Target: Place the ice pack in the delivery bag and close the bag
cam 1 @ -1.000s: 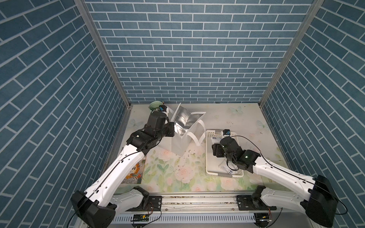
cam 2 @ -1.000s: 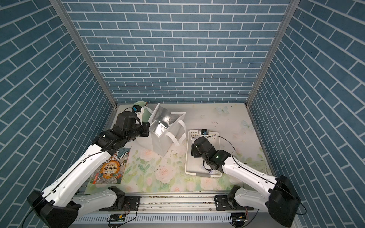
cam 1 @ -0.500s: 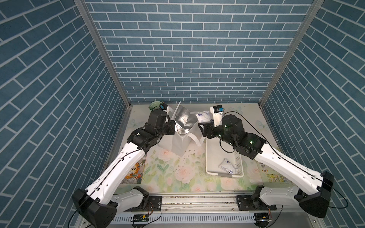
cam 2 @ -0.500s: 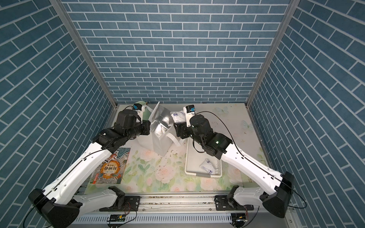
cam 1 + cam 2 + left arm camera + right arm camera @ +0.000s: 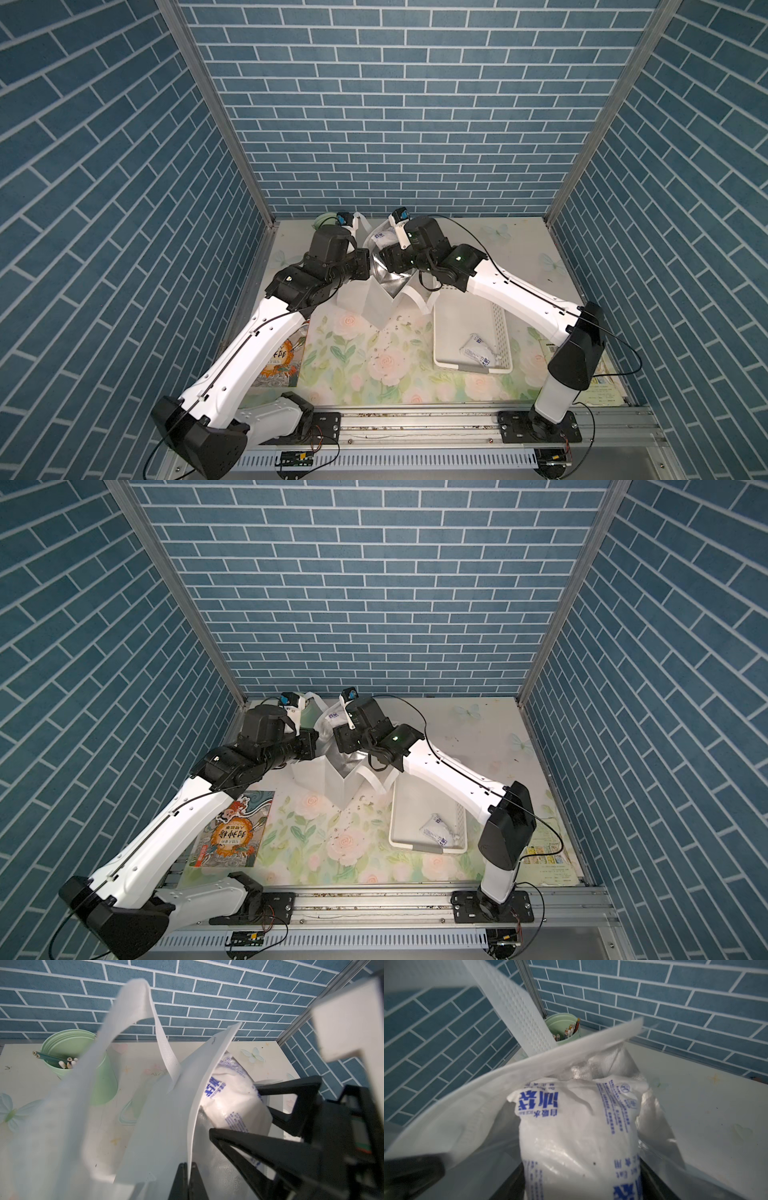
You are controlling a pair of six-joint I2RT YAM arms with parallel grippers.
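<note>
The delivery bag (image 5: 376, 303) (image 5: 332, 779) stands at the back middle of the table, white outside with silver foil lining. My left gripper (image 5: 188, 1164) is shut on the bag's near wall edge, holding the mouth apart. The ice pack (image 5: 577, 1126) (image 5: 232, 1095), a white pouch with blue print, sits between the fingers of my right gripper (image 5: 580, 1178) (image 5: 232, 1108), which is shut on it. The pack's far end pokes over the bag's mouth, small in both top views (image 5: 381, 239) (image 5: 332, 717). One strap handle (image 5: 135, 1001) arches above the rim.
A white perforated basket (image 5: 440, 332) lies right of the bag with another white pouch (image 5: 478, 353) in it. A green cup of pencils (image 5: 79, 1059) stands behind the bag near the back left corner. A picture book (image 5: 232, 833) lies front left, papers (image 5: 544, 854) front right.
My right arm has lifted the ice pack out of the basket and swung it left and back to the bag's mouth. The left gripper has kept its hold on the bag's edge.
</note>
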